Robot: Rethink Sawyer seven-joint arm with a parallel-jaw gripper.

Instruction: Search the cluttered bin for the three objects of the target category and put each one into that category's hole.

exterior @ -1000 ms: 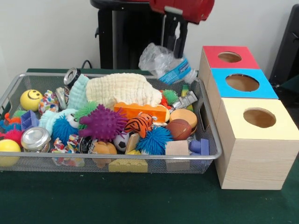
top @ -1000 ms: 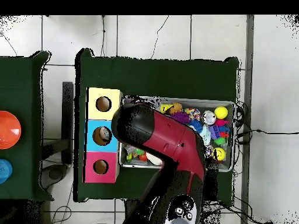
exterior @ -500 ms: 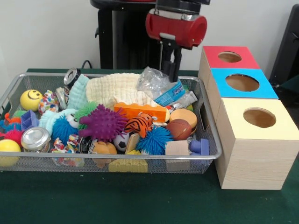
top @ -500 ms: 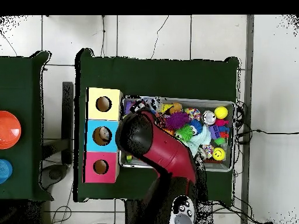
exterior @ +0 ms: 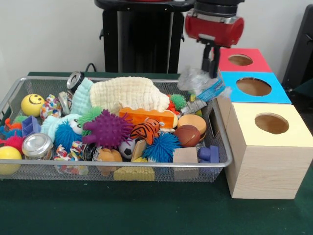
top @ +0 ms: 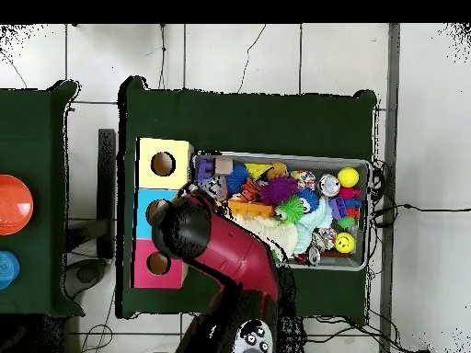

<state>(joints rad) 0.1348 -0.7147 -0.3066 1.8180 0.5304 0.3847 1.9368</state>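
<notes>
From the front the gripper [exterior: 211,66] pinches a crumpled plastic bottle [exterior: 201,83] above the bin's [exterior: 222,147] right end, beside the blue box [exterior: 254,87], while overhead the arm [top: 216,244] hides both.

arm [top: 216,253] covers blue box hole + gripper in overhead | crumpled bottle [exterior: 201,84] blurred in front view | bin [exterior: 10,100] left end cut off by frame
</notes>
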